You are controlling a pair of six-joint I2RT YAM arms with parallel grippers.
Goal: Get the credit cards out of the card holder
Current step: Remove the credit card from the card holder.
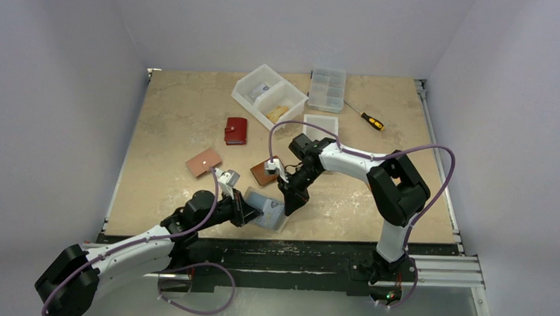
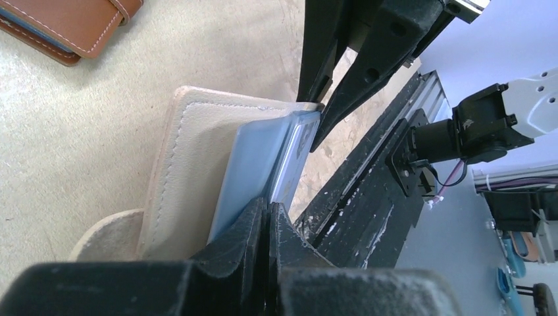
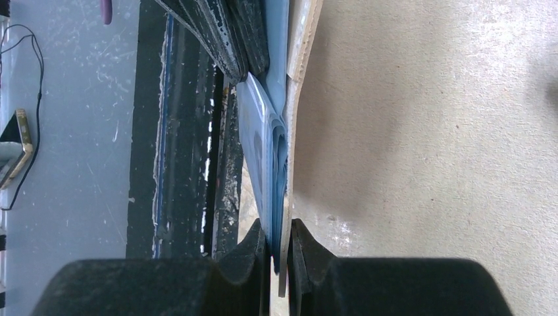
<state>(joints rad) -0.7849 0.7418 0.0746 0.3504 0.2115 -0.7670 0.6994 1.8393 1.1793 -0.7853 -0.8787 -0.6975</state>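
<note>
The card holder is a beige pouch standing on edge near the table's front edge, with light blue leaves inside. I cannot tell whether these are credit cards or sleeves. My left gripper is shut on the edge of the outer blue leaf. My right gripper pinches the opposite end. In the right wrist view its jaws are closed over the beige cover and the blue leaves together. The right gripper appears at the top of the left wrist view, and the left gripper at the top of the right wrist view.
A brown wallet lies just behind the grippers, a tan one to its left and a red one farther back. Clear bins, an organizer box, a tray and a screwdriver sit at the back. The black front rail is close below.
</note>
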